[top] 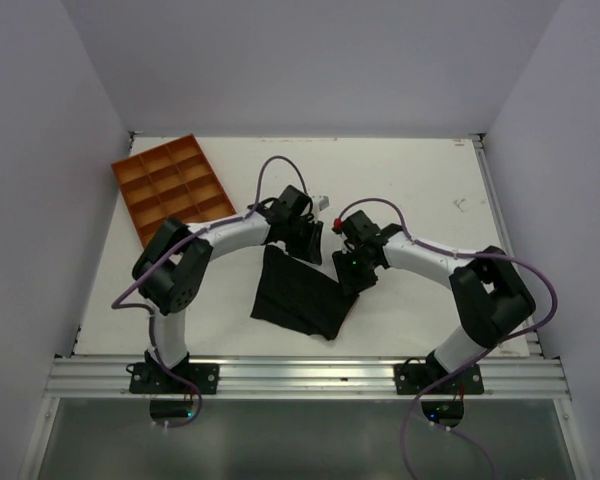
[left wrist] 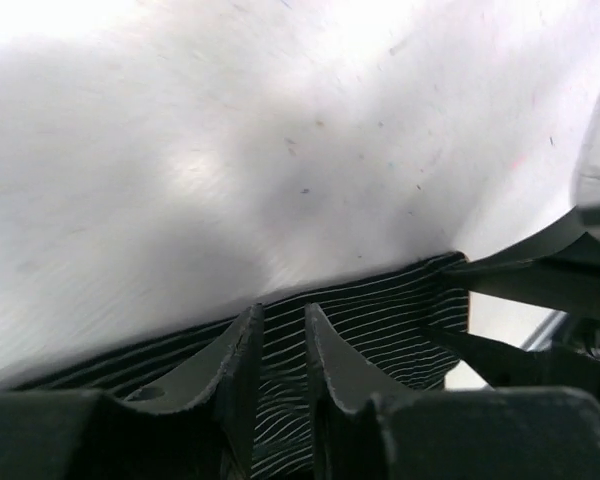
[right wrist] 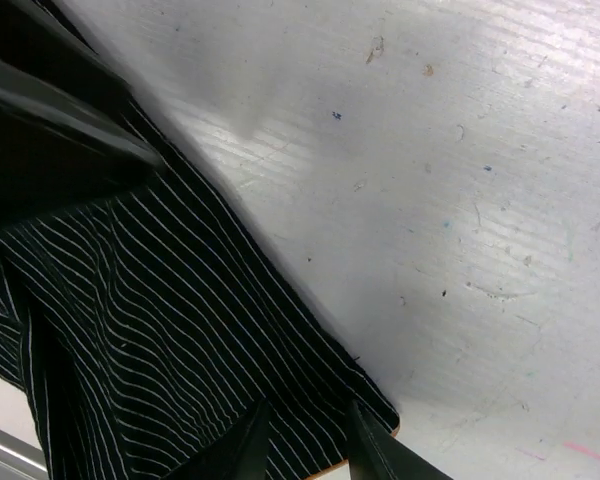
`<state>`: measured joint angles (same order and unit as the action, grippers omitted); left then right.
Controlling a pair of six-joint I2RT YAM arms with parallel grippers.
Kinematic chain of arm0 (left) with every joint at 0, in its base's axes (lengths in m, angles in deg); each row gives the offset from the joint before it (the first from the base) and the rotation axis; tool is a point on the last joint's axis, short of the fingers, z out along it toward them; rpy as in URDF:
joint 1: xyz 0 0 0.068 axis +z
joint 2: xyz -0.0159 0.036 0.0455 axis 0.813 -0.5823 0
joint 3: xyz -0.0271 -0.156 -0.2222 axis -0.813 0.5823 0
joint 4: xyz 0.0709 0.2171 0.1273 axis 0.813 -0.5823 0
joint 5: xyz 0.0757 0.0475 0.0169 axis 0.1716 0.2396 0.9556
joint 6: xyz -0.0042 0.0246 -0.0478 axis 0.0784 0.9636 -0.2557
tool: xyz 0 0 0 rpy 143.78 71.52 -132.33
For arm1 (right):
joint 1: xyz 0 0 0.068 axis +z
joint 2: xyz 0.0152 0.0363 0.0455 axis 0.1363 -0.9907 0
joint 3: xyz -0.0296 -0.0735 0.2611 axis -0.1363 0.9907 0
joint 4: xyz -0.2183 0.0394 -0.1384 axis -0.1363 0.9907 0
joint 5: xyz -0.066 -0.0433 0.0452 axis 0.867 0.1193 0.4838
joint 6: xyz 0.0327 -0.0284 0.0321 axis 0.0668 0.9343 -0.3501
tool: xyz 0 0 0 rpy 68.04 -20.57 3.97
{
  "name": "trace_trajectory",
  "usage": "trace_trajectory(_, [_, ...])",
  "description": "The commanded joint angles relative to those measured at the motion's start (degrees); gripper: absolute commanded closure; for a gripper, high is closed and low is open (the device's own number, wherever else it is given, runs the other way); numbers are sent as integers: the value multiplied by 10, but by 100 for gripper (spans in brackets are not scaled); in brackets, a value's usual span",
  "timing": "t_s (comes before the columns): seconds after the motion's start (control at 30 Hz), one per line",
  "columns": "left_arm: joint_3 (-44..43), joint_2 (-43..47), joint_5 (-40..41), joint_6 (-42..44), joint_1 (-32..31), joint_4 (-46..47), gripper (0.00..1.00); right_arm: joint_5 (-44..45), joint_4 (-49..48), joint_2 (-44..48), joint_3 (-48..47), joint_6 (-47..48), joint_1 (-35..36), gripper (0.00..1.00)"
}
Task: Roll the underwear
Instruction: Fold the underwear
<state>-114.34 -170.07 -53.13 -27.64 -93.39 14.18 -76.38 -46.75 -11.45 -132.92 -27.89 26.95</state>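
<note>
**A:** Underwear (top: 298, 298) lies flat and unrolled on the table (top: 430, 190), near its front edge, between the two arms. What do we flag as risk?

**B:** The cloth is thin and limp. If the claws start the roll unevenly, we expect a skewed, loose roll. A single layer could slip out of a pinch. A fingertip could also drag the whole piece across the table instead of turning the hem over.

**A:** Left claw (left wrist: 280, 375)?

**B:** It sits on the far edge of the cloth. Its jaws stand a narrow slit apart, and striped cloth shows flat through the slit. We judge nothing clamped.

**A:** Right claw (right wrist: 310, 448)?

**B:** It is low over the far right corner, just beside the left one. Its jaws are parted wider, and the corner lies between the fingertips, not pinched as far as we can see.

**A:** Anything nearby?

**B:** An orange tray (top: 172, 186) sits well apart at the far left. We expect no conflict there.
</note>
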Motion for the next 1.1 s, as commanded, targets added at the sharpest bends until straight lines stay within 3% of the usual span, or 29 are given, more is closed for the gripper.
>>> trace_trajectory(0.0, [-5,92,117,13,16,-33,70,22,30,37,-4,-16,3,59])
trace_trajectory(0.1, [-3,132,143,2,23,-73,64,34,49,56,-36,-20,3,59])
trace_trajectory(0.27, [45,182,206,-34,24,-114,65,51,83,70,-69,-33,21,59])
trace_trajectory(0.43, [95,195,255,-85,38,-168,63,93,90,100,-71,-39,105,59])
trace_trajectory(0.73, [212,273,214,-158,89,-148,51,145,75,108,-48,-40,269,56])
trace_trajectory(1.07, [259,287,180,-186,92,-114,48,198,72,74,-25,-39,352,51])
